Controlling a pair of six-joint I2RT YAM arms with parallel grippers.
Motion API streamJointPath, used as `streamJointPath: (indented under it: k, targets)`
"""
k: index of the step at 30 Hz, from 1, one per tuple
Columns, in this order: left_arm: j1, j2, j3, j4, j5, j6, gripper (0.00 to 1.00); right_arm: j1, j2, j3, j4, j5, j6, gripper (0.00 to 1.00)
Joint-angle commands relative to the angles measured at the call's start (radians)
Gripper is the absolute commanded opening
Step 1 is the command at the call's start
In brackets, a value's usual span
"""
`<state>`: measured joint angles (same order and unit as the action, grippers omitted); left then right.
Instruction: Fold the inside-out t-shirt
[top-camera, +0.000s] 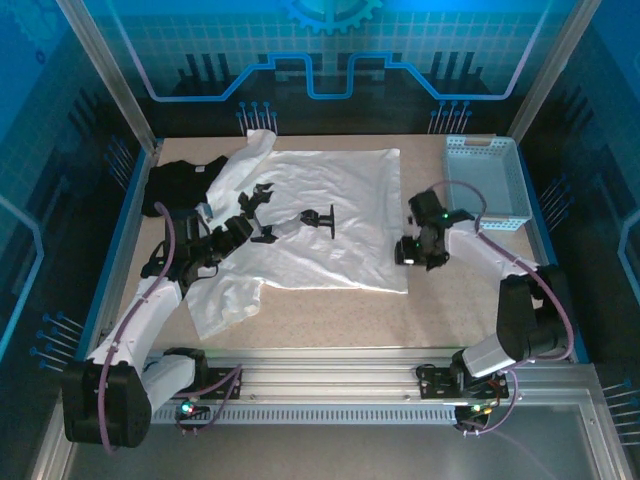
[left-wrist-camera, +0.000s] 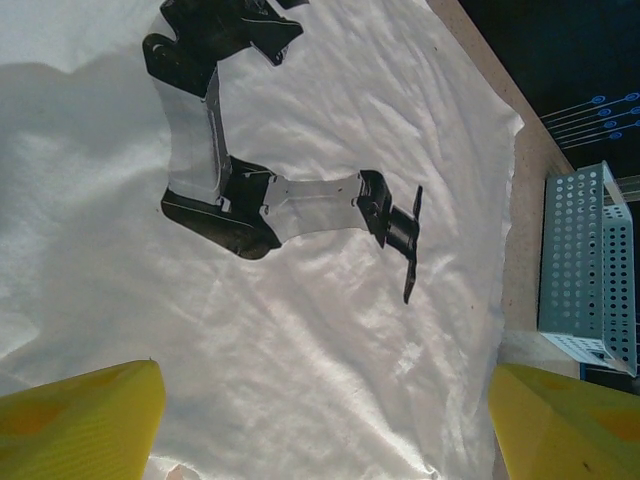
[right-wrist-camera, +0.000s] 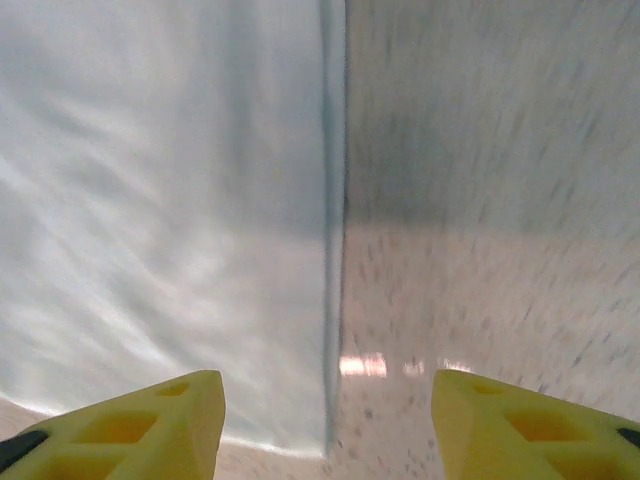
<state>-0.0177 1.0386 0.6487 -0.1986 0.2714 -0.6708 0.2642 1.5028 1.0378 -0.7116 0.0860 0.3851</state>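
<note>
White fabric is covering the middle of the table (top-camera: 330, 310): you are looking at 1 inside-out t-shirt (top-camera: 330, 200), lying spread flat with 1 dark mark (top-camera: 320, 218) on it. 1 black t-shirt (top-camera: 175, 185) is sitting far left and 1 blue basket (top-camera: 487, 180) far right. Your 2 grippers are both hanging with fingers apart, gripping nothing: the left gripper (top-camera: 238, 228) over the shirt's left part, the right gripper (top-camera: 415, 250) straddling its right edge. Your left arm (top-camera: 150, 300) is hiding part of the near-left sleeve, and the right wrist view is coming through blurred.

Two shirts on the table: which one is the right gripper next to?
The white t-shirt, spread flat mid-table: the right gripper sits at its right edge, jaws open. The black t-shirt lies bunched at the far left corner.
</note>
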Motion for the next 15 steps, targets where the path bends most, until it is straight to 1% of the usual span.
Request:
streamJointPath:
  k: [1,4,6,8,11,15]
  targets:
    - [-0.011,0.003,0.015,-0.01,0.028,0.027,0.85,-0.05,0.04,0.112,0.044,0.019,-0.068,0.59]
    - [-0.014,0.006,0.02,-0.006,0.032,0.022,0.85,-0.111,0.164,0.246,0.077,-0.013,-0.124,0.6]
    - [-0.019,0.005,0.025,-0.007,0.036,0.02,0.85,-0.139,0.265,0.357,0.067,0.0,-0.163,0.6]
    - [-0.027,0.003,0.031,-0.01,0.035,0.019,0.85,-0.161,0.383,0.497,0.023,0.009,-0.203,0.6]
    - [-0.037,0.0,0.038,-0.023,0.027,0.024,0.85,-0.192,0.546,0.703,-0.059,-0.007,-0.231,0.6]
    - [-0.049,-0.005,0.041,-0.031,0.015,0.027,0.85,-0.244,0.725,0.914,-0.163,-0.032,-0.207,0.6]
